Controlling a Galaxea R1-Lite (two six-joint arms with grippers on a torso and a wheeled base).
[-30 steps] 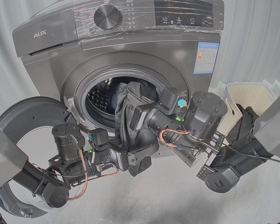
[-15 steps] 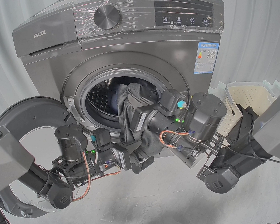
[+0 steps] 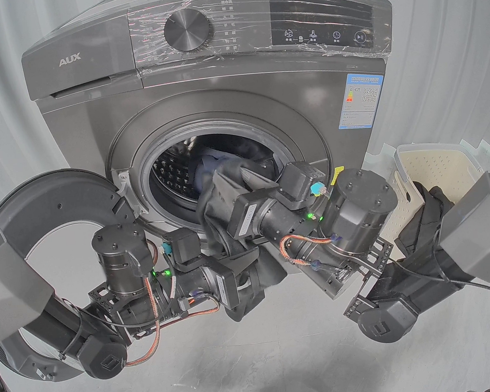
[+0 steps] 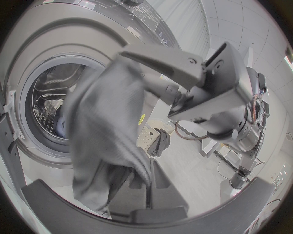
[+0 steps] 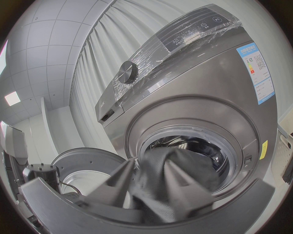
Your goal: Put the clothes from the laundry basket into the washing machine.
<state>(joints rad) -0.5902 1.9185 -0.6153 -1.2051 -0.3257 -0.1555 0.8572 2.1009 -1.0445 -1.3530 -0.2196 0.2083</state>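
Dark grey garment (image 3: 218,199) slung across the lower lip of the washing machine (image 3: 202,103) mouth, centre frame; upper part between the opening jaws of right pincer (image 5: 149,164); hanging end pinched in left pincer (image 4: 149,175); more dark clothes (image 3: 430,213) in laundry basket (image 3: 442,166), right of frame.

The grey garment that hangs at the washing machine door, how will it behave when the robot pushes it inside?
Probably floppy: the grey garment sags in folds below the right tool. Likely light for its size, since the cloth looks thin. Its hanging tail may catch on the door rim rather than slide in.
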